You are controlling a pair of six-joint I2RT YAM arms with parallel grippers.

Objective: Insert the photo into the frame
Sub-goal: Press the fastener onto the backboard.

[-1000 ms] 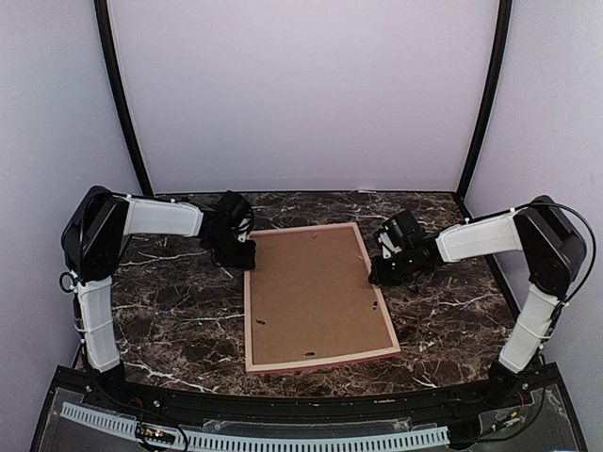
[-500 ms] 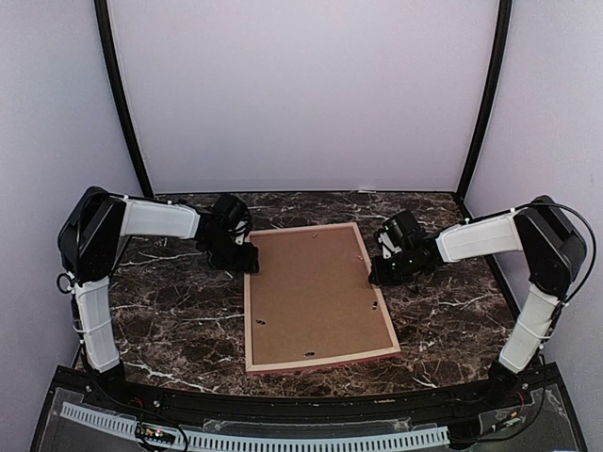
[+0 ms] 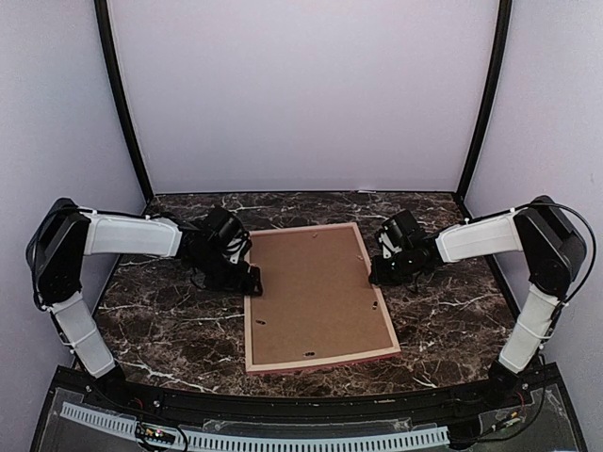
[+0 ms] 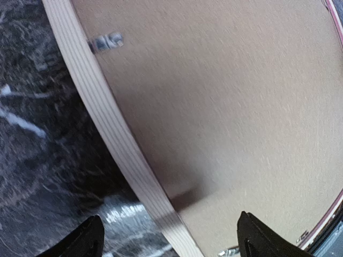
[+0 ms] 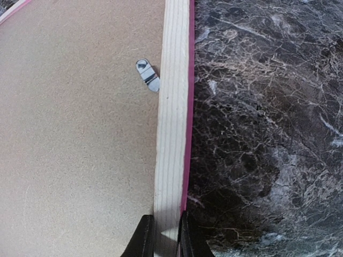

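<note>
**Table** (image 3: 160, 325): one. The top was dark brown marble pattern with white veining and a slight gloss. It reached the back wall and both side walls.

**Back wall** (image 3: 301, 94): plain, pale lilac-white, unmarked.

**Left wall** (image 3: 47, 113) and **right wall** (image 3: 556, 104): same pale finish, closing in toward the back.

**Poles:** two, black, slender and gently curved. The left pole (image 3: 121, 104) and right pole (image 3: 482, 104) stood at the rear corners and rose out of sight.

**Near edge:** a black rail (image 3: 283, 405) with a white slotted strip (image 3: 311, 441) below it.

**Light:** soft and even, casting weak shadows.
</note>
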